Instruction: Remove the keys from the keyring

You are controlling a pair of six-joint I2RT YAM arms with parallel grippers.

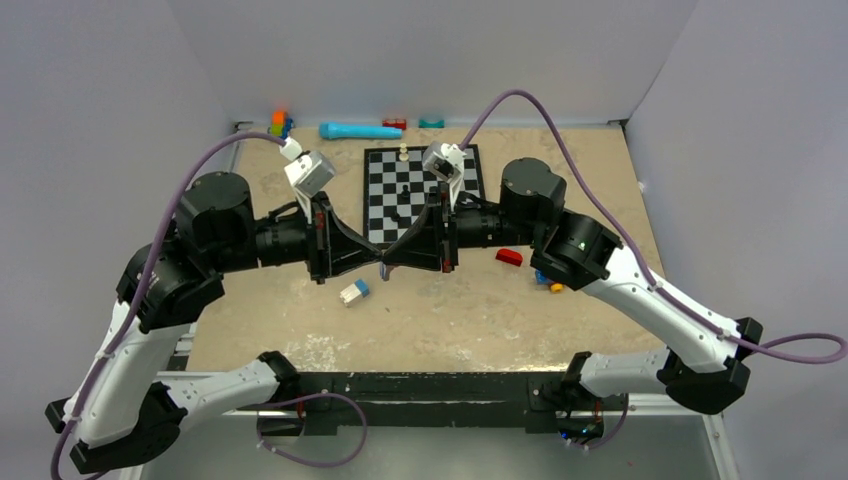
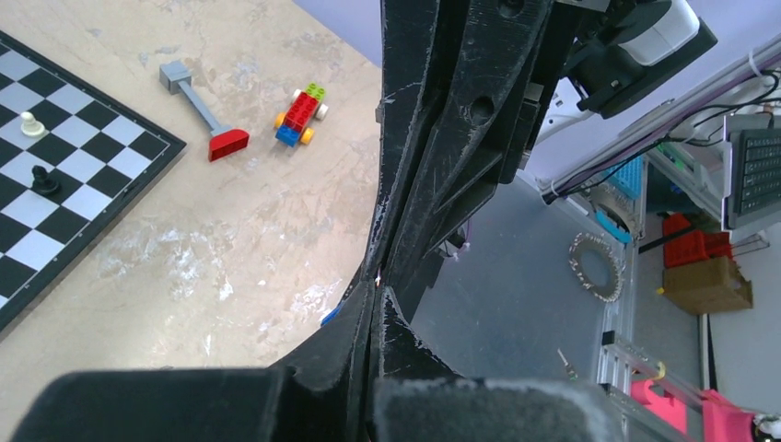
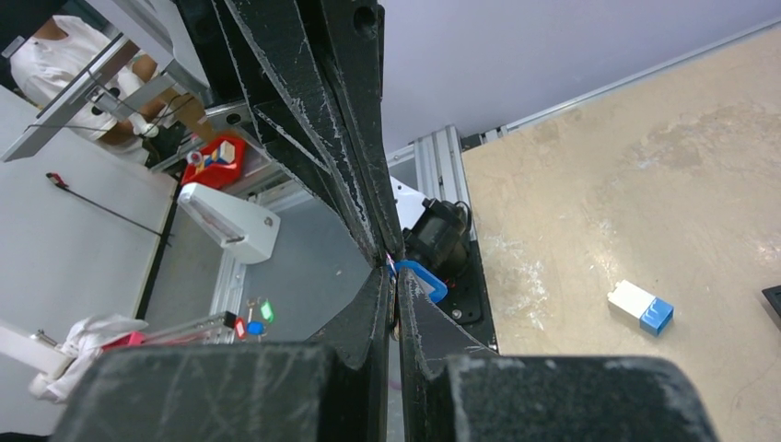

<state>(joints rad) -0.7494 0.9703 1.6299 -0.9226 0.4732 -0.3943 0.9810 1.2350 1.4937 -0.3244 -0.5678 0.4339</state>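
Observation:
My two grippers meet tip to tip above the middle of the table, just in front of the chessboard. The left gripper [image 1: 377,262] comes in from the left and the right gripper [image 1: 389,264] from the right. In the right wrist view the right gripper [image 3: 394,274] is shut on a thin metal piece. The key's blue plastic head [image 3: 424,279] sticks out beside its fingertips. In the left wrist view the left gripper [image 2: 378,287] is shut, with a small glint of the keyring [image 2: 378,275] at its tips and a blue sliver of the key [image 2: 330,316] beside them. Most of the ring is hidden.
The chessboard [image 1: 452,186] with a few pieces lies behind the grippers. A blue-and-white block [image 1: 354,291] lies on the table below the left gripper, and a red brick [image 1: 509,257] to the right. A cyan cylinder [image 1: 360,131] and small toys line the back edge.

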